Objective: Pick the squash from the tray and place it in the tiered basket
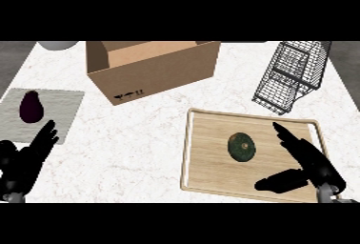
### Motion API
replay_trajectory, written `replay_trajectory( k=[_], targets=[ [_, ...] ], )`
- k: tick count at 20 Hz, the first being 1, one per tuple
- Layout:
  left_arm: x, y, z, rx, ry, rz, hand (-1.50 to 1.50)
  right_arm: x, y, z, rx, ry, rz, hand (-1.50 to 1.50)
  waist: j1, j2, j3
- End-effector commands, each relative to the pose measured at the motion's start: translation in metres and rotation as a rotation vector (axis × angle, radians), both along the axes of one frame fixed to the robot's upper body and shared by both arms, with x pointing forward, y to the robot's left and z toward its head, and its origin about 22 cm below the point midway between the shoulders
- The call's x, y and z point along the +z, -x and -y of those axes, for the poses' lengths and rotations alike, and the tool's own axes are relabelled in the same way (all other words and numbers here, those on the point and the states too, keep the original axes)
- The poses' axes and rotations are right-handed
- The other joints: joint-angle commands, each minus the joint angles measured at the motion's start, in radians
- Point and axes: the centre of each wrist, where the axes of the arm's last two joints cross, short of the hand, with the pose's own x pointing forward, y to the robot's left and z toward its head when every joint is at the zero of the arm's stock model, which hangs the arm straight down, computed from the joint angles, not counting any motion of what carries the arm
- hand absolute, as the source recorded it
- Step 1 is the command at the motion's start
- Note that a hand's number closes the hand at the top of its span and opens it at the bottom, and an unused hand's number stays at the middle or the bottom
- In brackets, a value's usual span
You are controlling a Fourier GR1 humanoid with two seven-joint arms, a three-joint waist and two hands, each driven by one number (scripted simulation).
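- Right hand (309, 162), black, over the right part of the pale wooden tray (211, 119): fingers straight and pointing up-left, thumb stuck out below toward the left, nothing between them.
- Just left of those fingers, apart from them: dark green oval squash (241, 146), lying near the tray's middle, untouched.
- Up and slightly right of the hand, beyond the tray's far edge: dark wire tiered basket (292, 76), tilted in view, nothing visible inside.
- Farther up-left: open brown cardboard box (151, 66), well clear of the tray.
- Far left, by the lower edge: left hand (28, 157), black, open, fingers up, resting beside a grey mat (60, 112) bearing a dark purple eggplant (31, 106).
- Progress, judged from this: barely begun; approach made, no grasp yet.
- Left to do: close on the squash, lift, carry up-right to the basket, set down inside.
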Motion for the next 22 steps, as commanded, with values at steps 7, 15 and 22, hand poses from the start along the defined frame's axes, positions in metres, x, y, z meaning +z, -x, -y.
replay_trajectory(
  k=[7, 15, 22],
  targets=[
    [-0.006, 0.008, 0.011, -0.011, -0.013, 0.001, 0.00, -0.005, -0.005, -0.029, -0.009, -0.016, 0.027, -1.50, 0.001, 0.000, 0.000],
    [-0.008, 0.013, 0.025, 0.020, 0.005, 0.012, 0.00, -0.043, -0.016, -0.030, -0.003, -0.031, 0.019, -1.50, 0.003, 0.000, 0.000],
    [0.011, 0.002, -0.003, 0.009, 0.003, -0.005, 0.00, -0.043, -0.035, -0.042, -0.002, -0.045, 0.027, -1.50, 0.002, 0.000, 0.000]
  ],
)
